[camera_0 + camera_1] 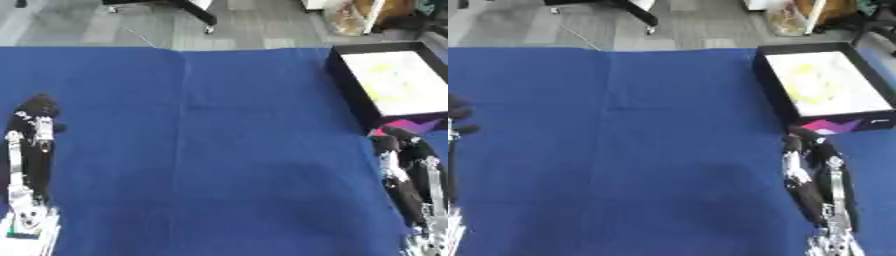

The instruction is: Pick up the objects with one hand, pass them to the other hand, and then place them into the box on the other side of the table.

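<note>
A black box (773,85) with a white floor stands at the far right of the blue cloth. Something pale yellow (810,82) lies inside it. A pink and purple label (830,125) marks its near wall. My right hand (808,150) hovers just in front of that wall, fingers relaxed and pointing up, holding nothing. My left hand (37,116) hangs above the cloth at the left edge, also relaxed and empty; the right eye view shows only its edge. I see no loose object on the cloth.
The blue cloth (219,150) covers the whole table. Beyond its far edge lie a grey floor, a black stand leg (197,12) and some bags (354,17) at the upper right.
</note>
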Robot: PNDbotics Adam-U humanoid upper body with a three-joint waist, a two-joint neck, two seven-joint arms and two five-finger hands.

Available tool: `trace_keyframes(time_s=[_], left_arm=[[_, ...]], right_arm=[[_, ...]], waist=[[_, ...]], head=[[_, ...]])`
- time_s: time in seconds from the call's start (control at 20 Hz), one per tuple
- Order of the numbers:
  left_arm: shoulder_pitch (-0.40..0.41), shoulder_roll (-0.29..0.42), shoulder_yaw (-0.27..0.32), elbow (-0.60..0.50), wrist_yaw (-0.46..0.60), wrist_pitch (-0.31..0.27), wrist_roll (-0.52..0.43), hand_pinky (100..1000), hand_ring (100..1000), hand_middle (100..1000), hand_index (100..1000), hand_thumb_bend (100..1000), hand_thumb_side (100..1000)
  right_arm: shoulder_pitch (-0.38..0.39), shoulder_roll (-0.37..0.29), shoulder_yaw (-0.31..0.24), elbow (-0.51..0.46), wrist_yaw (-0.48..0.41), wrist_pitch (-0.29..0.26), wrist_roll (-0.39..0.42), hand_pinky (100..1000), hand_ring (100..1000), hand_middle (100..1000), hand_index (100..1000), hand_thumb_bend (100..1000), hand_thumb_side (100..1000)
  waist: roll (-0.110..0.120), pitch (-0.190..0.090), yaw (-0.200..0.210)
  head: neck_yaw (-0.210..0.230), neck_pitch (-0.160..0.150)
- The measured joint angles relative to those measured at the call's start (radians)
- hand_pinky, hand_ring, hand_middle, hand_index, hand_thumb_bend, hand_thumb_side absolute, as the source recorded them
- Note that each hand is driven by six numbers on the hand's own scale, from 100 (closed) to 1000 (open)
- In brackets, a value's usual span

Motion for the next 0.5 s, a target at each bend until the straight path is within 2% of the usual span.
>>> trace_keyframes(time_s=[0.5], left_arm=[[0.0,-0.005,0.002,0.006,0.025,-0.007,-0.022,656,719,703,816,297,790]], right_arm=[[0.0,0.0,0.007,0.006,-0.028,0.002,0.022,723,676,395,724,100,569]], waist=[[0.0,-0.003,0.002]], head=[[0.004,0.0]])
